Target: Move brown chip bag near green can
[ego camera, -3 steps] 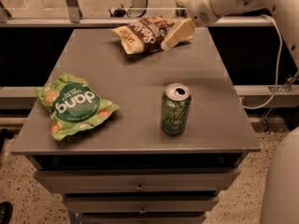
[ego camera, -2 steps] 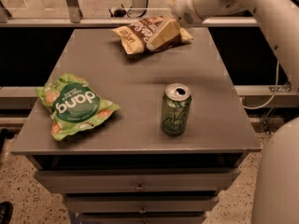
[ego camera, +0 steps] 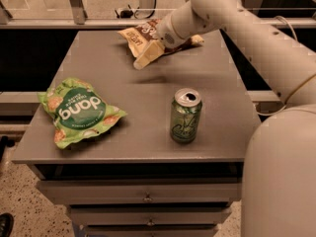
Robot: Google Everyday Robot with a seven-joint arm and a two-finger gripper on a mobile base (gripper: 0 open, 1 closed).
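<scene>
The brown chip bag [ego camera: 134, 36] lies at the back of the table, its dark middle mostly hidden behind my arm, its tan ends showing on both sides. My gripper [ego camera: 144, 59] hangs over the bag's front left part, pointing down and to the left, low over the tabletop. The green can [ego camera: 185, 115] stands upright with its top open, right of the table's centre and well in front of the bag and the gripper.
A bright green chip bag [ego camera: 79, 111] lies flat at the front left of the grey table [ego camera: 148, 90]. Drawers sit under the tabletop. My arm reaches in from the right, and my pale base fills the lower right corner.
My gripper has moved left and down, from the right of the brown chip bag to over its front left part. The can and the green bag have not moved.
</scene>
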